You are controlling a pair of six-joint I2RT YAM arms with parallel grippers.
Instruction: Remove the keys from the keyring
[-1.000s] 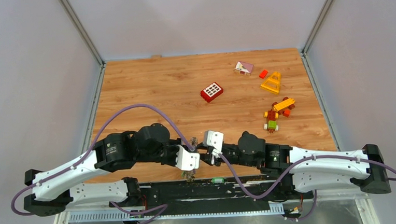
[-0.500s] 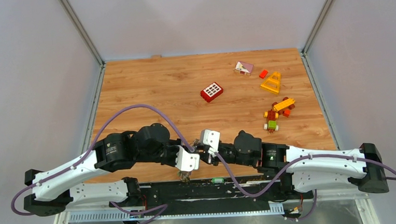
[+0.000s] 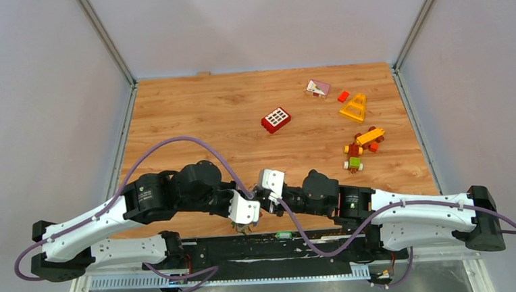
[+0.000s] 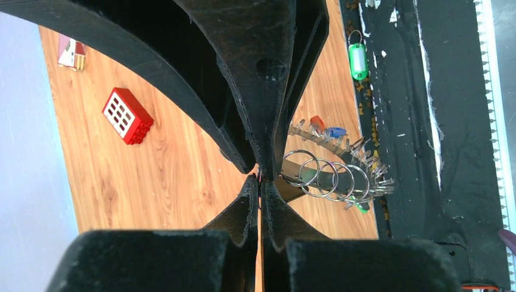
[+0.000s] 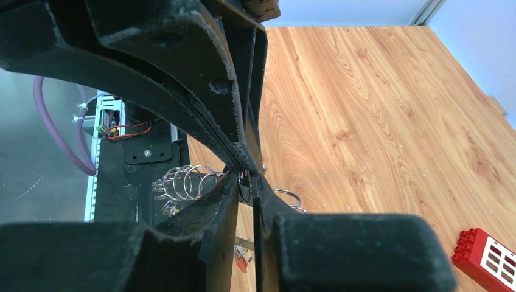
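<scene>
Pinching from both sides, we have the left fingers (image 4: 255, 121) pressed together on what looks like the thin edge of the keyring (image 4: 333, 173), and the right fingers (image 5: 201, 121) nearly closed on a small dark piece of it, key or ring we cannot tell. We judge the task barely begun: the keys (image 4: 365, 161) crowd the ring in a full fringe at the near edge of the worktop (image 3: 226, 114), beside the black base plate (image 4: 450, 121). Farther out lie a red brick (image 3: 276, 120) and other toy bricks (image 3: 357, 147) on the wood, grey walls (image 3: 261, 24) around.
</scene>
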